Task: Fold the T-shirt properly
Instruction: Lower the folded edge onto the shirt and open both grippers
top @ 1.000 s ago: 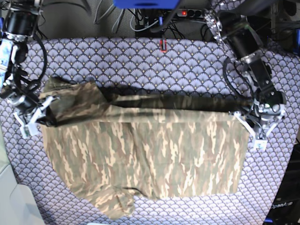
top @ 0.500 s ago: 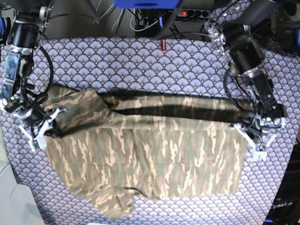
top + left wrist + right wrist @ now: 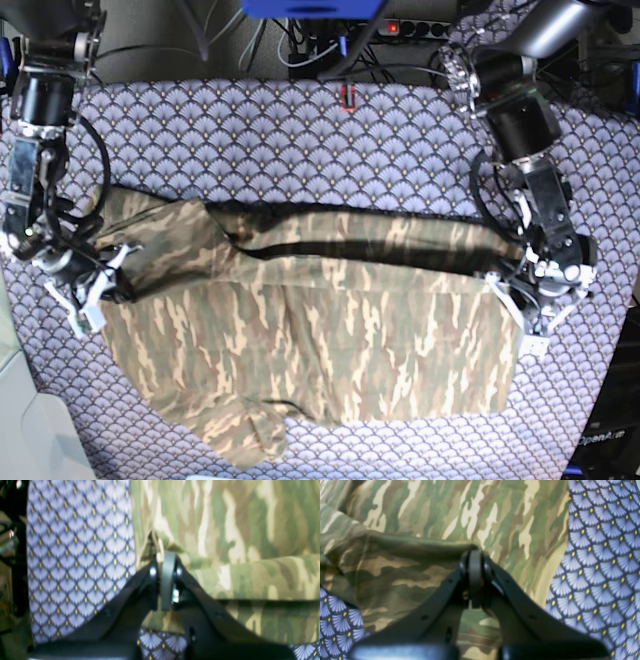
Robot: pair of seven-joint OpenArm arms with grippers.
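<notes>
Base view: T-shirt (image 3: 320,330) edges pinched by left gripper (image 3: 512,290), right gripper (image 3: 105,285).

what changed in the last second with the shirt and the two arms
Both grippers, the left gripper and the right gripper, moved toward the near table edge, dragging the T-shirt's folded far edge over the lower layer. Unchanged: both stay shut on the cloth, and the near hem and tablecloth have not moved.

Both arms draw the pinched far edge of the camouflage T-shirt (image 3: 320,340) toward the near side of the table: the left gripper (image 3: 522,308) and right gripper (image 3: 92,295) sit lower than a second ago, and the folded band between them now overlaps more of the shirt's body.
</notes>
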